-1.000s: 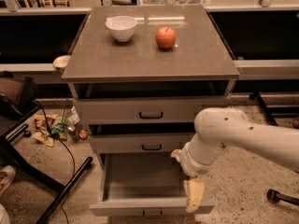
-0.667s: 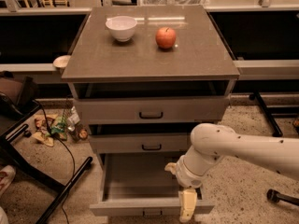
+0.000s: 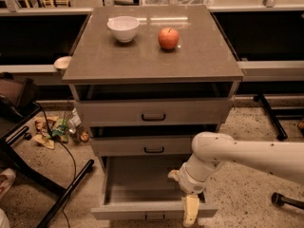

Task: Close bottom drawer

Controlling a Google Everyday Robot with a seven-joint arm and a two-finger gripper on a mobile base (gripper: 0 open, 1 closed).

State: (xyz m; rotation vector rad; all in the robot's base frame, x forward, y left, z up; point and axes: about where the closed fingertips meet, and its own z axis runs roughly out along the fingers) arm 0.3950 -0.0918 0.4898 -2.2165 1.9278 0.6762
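The bottom drawer (image 3: 142,186) of the grey cabinet is pulled far out, open and empty inside. Its narrow front panel (image 3: 152,211) runs along the bottom of the view with a small dark handle (image 3: 154,217). My white arm (image 3: 237,156) comes in from the right. My gripper (image 3: 190,211) hangs at the drawer's front right corner, its pale finger lying over the front panel. The middle drawer (image 3: 153,146) and top drawer (image 3: 153,113) above are pushed in.
A white bowl (image 3: 123,28) and a red apple (image 3: 168,38) stand on the cabinet top. A dark stand leg (image 3: 66,194) and a cable lie on the floor at left, with litter (image 3: 57,131) behind. A dark wheel (image 3: 278,199) sits at right.
My arm and gripper have moved down, at the drawer's front right corner. The drawer stays open.
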